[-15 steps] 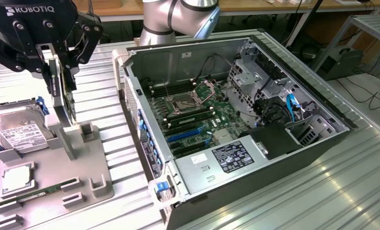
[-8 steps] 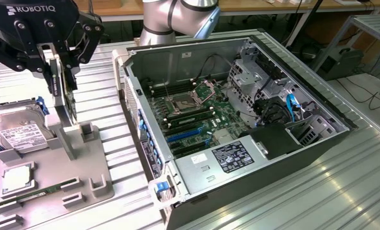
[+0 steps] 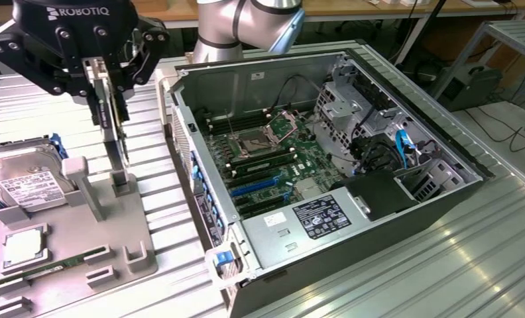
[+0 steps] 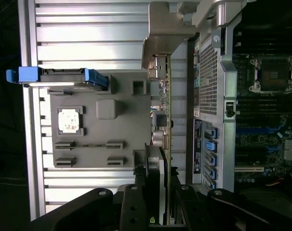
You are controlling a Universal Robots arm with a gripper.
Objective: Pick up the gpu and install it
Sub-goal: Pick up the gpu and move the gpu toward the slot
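In the upper left of the exterior view, the Robotiq gripper [image 3: 101, 74] is partly cut off by the frame edge. Its fingers are pinched narrowly on the top of the gpu [image 3: 114, 132]. The card stands upright and edge-on, so its faces are hard to read. Its lower end meets the grey holder [image 3: 121, 248]; I cannot tell whether it is seated or lifted. The open computer case [image 3: 236, 83] lies centre right.

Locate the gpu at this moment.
The gpu stands on edge at the exterior view's left, held in the gripper above the grey parts holder, between the hard drive and the open computer case.
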